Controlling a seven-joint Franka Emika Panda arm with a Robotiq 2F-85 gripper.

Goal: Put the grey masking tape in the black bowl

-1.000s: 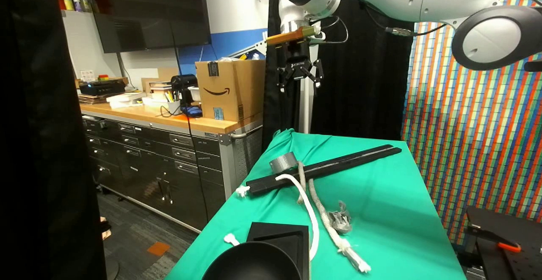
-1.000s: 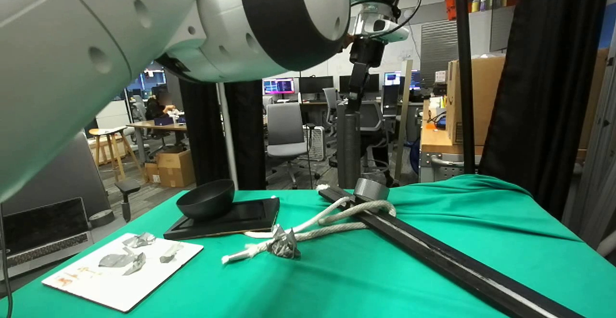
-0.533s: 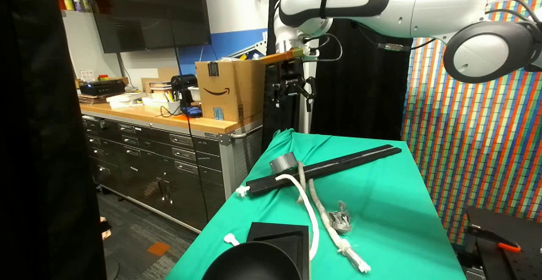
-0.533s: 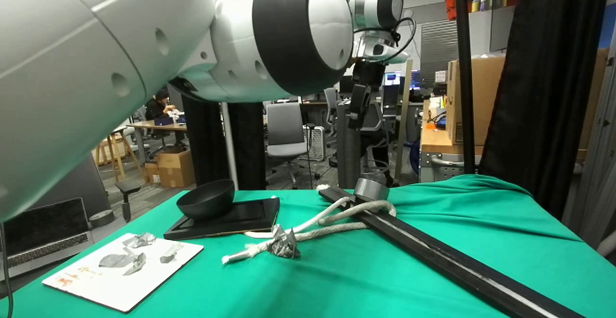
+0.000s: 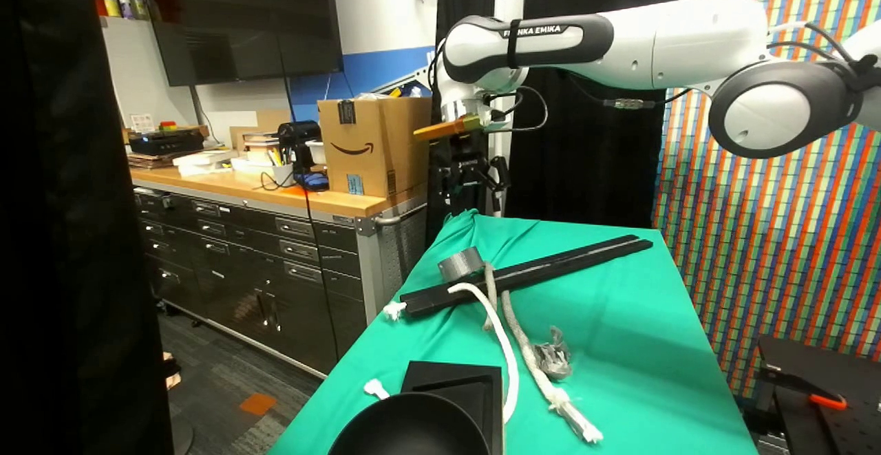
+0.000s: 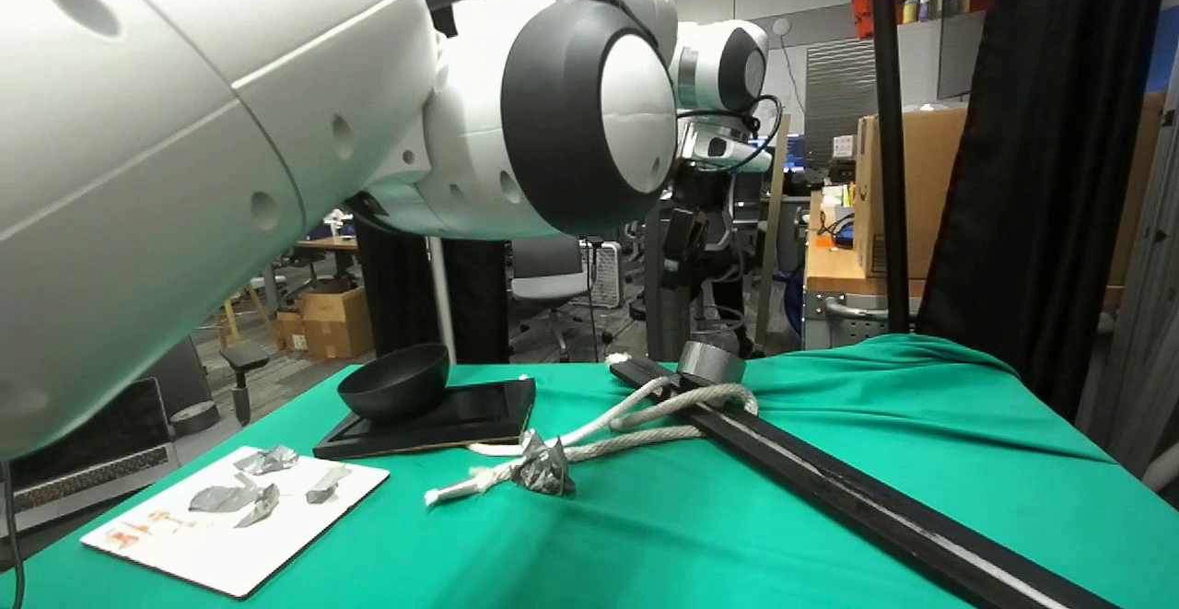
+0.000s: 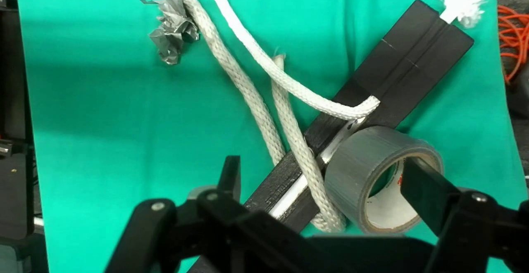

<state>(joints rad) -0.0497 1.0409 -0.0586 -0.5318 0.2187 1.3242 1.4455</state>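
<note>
In an exterior view the gripper (image 5: pixel 472 200) hangs higher than the grey masking tape (image 5: pixel 461 264) and apart from it, its jaws spread; the tape leans tilted on the black stick (image 5: pixel 550 267). The black bowl (image 5: pixel 411 429) stands at the near end of the green cloth (image 5: pixel 640 345), only partly in view, and the tape is not in it. In an exterior view the bowl (image 6: pixel 396 386) rests on a black tray (image 6: pixel 484 411), well apart from the tape (image 6: pixel 712 364); the gripper is seen there nearly edge-on, so that angle does not tell how wide it stands. In the wrist view the jaws are parted wide and hold nothing — one finger (image 7: pixel 427 194) overlaps the tape's hole, the other lies over cloth on the far side of the braided rope (image 7: pixel 306 161). On this evidence the task seems to be in its approach, with none of the transfer done. Left to do, by this reading, are lowering, closing on the tape, lifting it clear of stick and rope, carrying it across — and letting go in the bowl.
</note>
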